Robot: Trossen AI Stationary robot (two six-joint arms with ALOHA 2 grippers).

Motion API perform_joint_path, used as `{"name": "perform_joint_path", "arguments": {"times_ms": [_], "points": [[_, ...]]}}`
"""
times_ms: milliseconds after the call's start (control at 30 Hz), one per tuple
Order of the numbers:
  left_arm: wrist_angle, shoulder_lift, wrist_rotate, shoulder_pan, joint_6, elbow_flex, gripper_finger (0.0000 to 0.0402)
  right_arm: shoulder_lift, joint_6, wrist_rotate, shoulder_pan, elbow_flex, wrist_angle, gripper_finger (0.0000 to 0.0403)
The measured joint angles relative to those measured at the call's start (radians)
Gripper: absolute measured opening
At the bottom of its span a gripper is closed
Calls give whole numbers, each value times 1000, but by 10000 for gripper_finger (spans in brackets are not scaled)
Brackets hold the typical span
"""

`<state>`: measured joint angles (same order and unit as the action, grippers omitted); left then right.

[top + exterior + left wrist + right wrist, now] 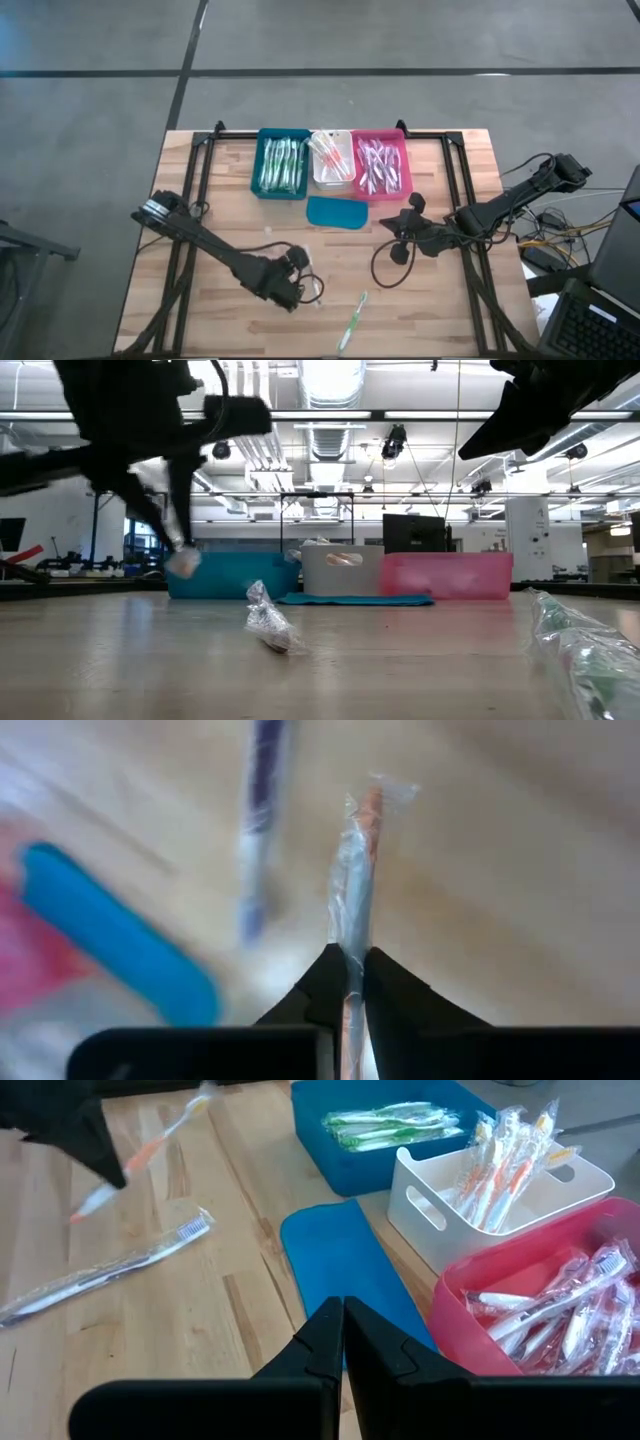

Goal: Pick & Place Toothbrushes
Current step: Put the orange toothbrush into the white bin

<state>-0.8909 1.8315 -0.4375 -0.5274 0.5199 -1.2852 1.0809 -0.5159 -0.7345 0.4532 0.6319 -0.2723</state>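
Wooden slats form the bench (430, 310), seen from above with grey floor around it. My left gripper (303, 283) works toward 6 o'clock on the bench, left of centre, clenched on a wrapped orange-and-white toothbrush (356, 870); in the left wrist view the wrapper's free end sticks out past my two dark fingers (322, 988). In the right wrist view this brush (150, 1148) hangs tilted, clear of the wood. Just beside that gripper, toward 4 o'clock, a green-handled toothbrush (353, 319) lies flat near the bench's front edge. A second loose wrapped brush (105, 1270), with a dark handle, lies flat on the wood near the held one.

My right gripper (404, 231) waits right of centre with its fingers (325, 1342) pressed together on nothing, above the bench just to the right of the flat teal piece (337, 212), which lies toward the back.

Three bins stand touching in a row at 12 o'clock. The teal bin (262, 172) holds green-accented toothbrushes (283, 165); the white bin (330, 181) in the middle holds orange-accented toothbrushes (330, 152); the pink bin (404, 170) holds wrapped white toothbrushes (380, 166) with pink accents. The flat teal piece sits just in front of the white bin.
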Motion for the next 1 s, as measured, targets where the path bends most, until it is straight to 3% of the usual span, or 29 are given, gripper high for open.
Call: {"name": "perform_joint_path", "arguments": {"times_ms": [100, 233, 300, 633, 800, 1000], "points": [[5, -1, -133, 11, 194, -1, 31, 0, 0, 0, 0, 0, 0, 8], [35, -1, -310, 57, 252, -4, 26, 0, 0, 0, 0, 0, 0, 8], [34, -1, -347, 90, 297, -12, 24, 0, 1, 0, 0, 0, 0, 8], [183, -2, -338, 335, 559, -83, 23, 0, 4, 0, 0, 0, -5, 8], [288, -2, -210, 453, 670, -126, 25, 0, 3, -2, 0, 0, -11, 8], [358, -2, -135, 565, 801, -172, 25, -7, 0, -54, -3, 0, -11, 8]]}}
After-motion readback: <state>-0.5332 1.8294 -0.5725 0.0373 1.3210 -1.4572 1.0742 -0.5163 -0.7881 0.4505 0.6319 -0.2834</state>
